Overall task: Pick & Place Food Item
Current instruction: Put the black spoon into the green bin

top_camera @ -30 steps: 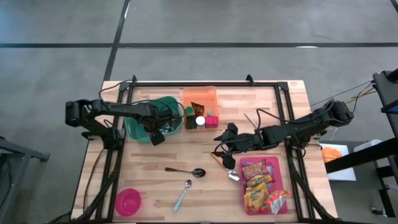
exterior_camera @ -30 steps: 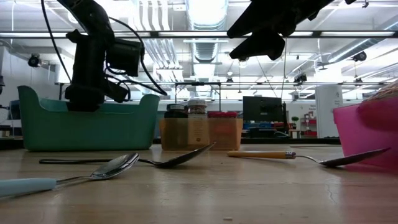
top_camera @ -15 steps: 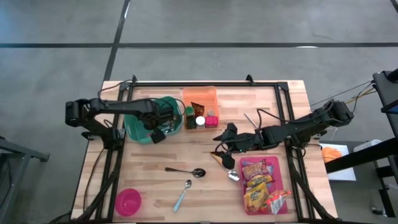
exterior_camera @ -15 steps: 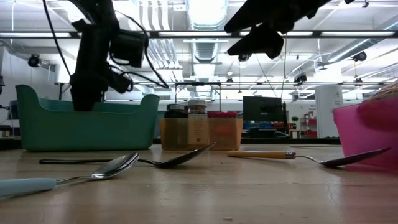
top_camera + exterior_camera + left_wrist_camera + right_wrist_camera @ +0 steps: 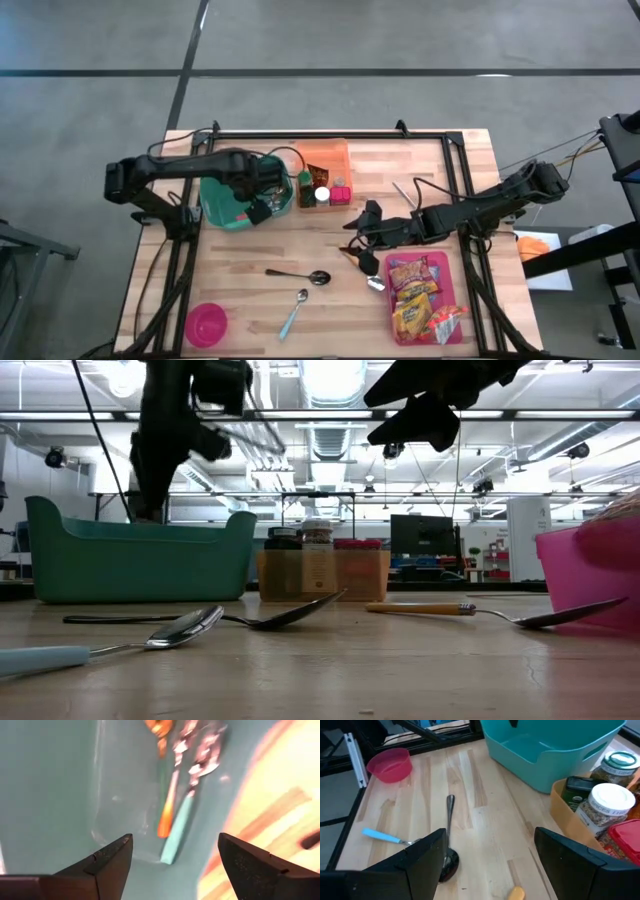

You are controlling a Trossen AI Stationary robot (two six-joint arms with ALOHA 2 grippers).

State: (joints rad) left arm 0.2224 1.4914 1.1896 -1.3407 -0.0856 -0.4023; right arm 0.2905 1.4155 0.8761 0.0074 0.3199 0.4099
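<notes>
Looking from the near edge, we see shiny snack packets (image 5: 420, 300) in the pink rectangular tray (image 5: 455, 290) at the table's near right corner; our right gripper (image 5: 362, 243) hovers mid-table, jaws apart, empty; farther left, our left gripper (image 5: 262, 205), open-jawed, hangs over the teal plastic bin (image 5: 215, 205).

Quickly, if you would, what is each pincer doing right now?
Left pincer: open, empty, above the green bin.
Right pincer: open, empty, above the table.

Snack packets (image 5: 420, 297) flat in pink tray (image 5: 456, 290)
</notes>
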